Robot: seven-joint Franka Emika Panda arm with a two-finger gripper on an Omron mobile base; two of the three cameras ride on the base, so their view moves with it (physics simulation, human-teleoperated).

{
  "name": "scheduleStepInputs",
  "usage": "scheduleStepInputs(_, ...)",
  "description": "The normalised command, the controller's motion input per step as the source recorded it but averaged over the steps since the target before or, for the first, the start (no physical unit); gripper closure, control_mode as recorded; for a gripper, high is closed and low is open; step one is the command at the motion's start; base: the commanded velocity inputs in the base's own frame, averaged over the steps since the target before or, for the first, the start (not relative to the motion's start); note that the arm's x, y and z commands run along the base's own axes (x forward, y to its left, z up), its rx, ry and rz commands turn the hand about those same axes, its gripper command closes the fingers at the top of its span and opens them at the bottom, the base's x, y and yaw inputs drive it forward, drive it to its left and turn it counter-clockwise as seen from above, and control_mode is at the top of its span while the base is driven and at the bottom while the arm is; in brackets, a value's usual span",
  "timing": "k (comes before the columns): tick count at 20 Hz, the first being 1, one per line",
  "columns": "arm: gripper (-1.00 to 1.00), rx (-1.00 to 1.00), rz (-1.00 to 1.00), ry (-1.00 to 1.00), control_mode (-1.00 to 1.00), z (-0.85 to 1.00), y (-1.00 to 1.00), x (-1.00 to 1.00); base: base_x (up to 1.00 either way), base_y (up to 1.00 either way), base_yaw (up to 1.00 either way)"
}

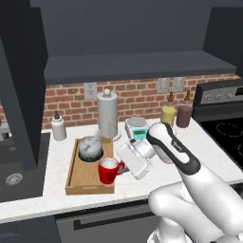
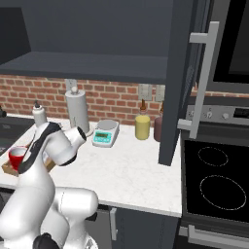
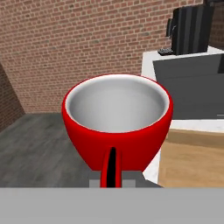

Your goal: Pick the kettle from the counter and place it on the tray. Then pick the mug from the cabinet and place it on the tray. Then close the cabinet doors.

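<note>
Holding the small bright red mug [image 1: 108,170] by its handle, my hand [image 1: 124,166] has it over the wooden tray's [image 1: 76,182] near end, beside the squat grey metal kettle [image 1: 90,148] already there. Setting down and shutting the charcoal cabinet doors [image 2: 181,82] remain.

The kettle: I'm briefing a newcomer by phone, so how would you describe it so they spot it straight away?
Find the white counter under the brick wall, then the wooden tray lying on it beside the sink. The kettle sits at the tray's far end: squat, round, mottled grey metal, unlike the red mug near it or the tall grey cylinder with a white knob behind.
</note>
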Motion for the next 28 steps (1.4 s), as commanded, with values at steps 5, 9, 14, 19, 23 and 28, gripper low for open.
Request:
scheduleStepInputs(5, 1.00, 0.00, 0.00, 0.00, -1.00, -0.20, 0.00, 0.34, 0.00, 0.00, 0.00)
scheduleStepInputs(9, 1.00, 0.00, 0.00, 0.00, -1.00, -0.03, 0.01, 0.34, 0.00, 0.00, 0.00)
scheduleStepInputs(14, 1.00, 0.00, 0.00, -0.01, -1.00, -0.18, 0.12, 0.29, 0.00, 0.00, 0.00)
scheduleStepInputs(19, 1.00, 0.00, 0.00, -0.02, -1.00, -0.35, 0.33, 0.27, 0.00, 0.00, 0.00)
scheduleStepInputs(23, 1.00, 0.00, 0.00, -0.04, -1.00, -0.36, 0.32, 0.23, 0.00, 0.00, 0.00)
scheduleStepInputs(28, 1.00, 0.00, 0.00, -0.02, -1.00, -0.24, 0.12, 0.29, 0.00, 0.00, 0.00)
